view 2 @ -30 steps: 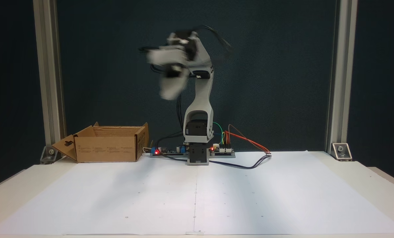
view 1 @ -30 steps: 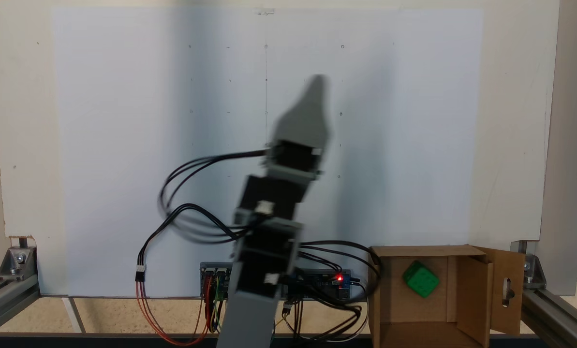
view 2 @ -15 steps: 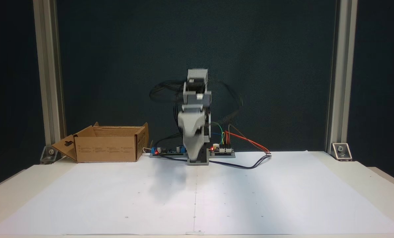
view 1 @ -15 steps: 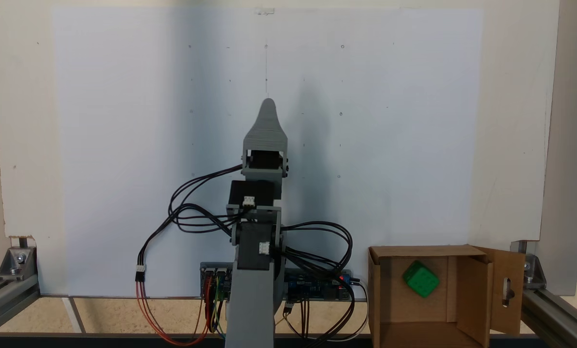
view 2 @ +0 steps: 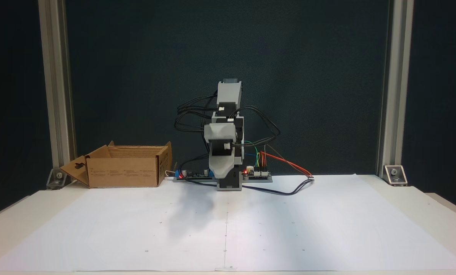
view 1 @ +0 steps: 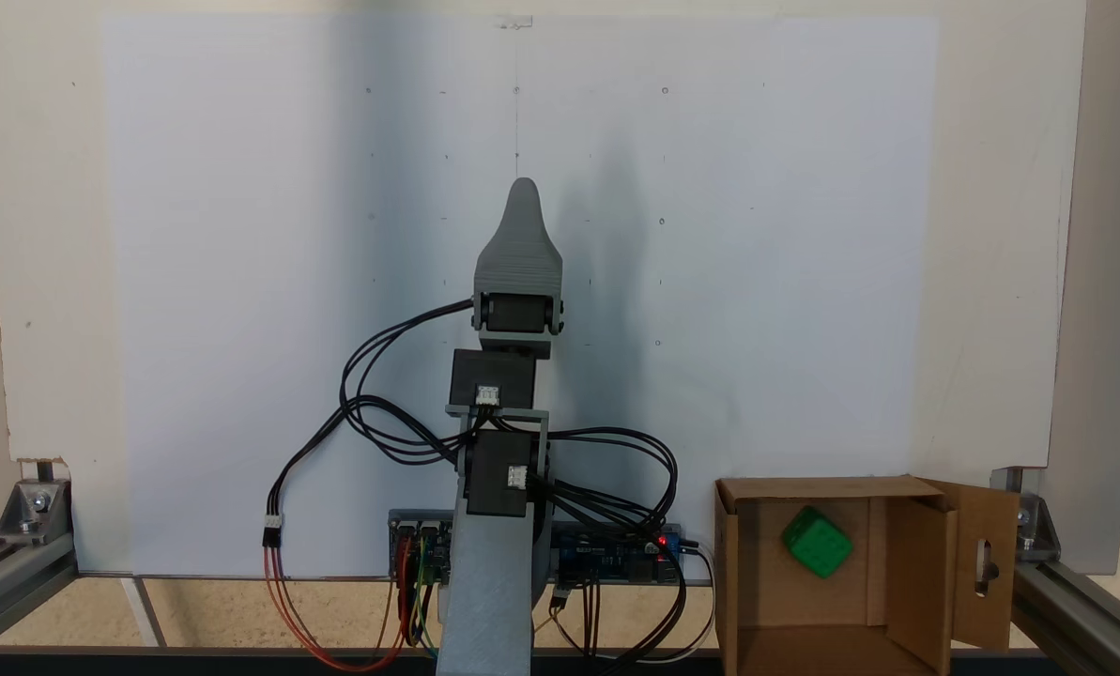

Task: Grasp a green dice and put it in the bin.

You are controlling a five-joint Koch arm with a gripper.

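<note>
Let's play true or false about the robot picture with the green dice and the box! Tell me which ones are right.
1. The green dice is lying inside the cardboard box. True.
2. The gripper is holding the dice. False: the dice is in the box, away from the gripper, which points out over the white paper.
3. The box has a flap with a keyhole-shaped slot. True.
4. A second green dice sits on the white paper. False: no dice lies on the paper.
5. The robot arm is tipped over onto the table. False: it stands folded up on its base.
</note>
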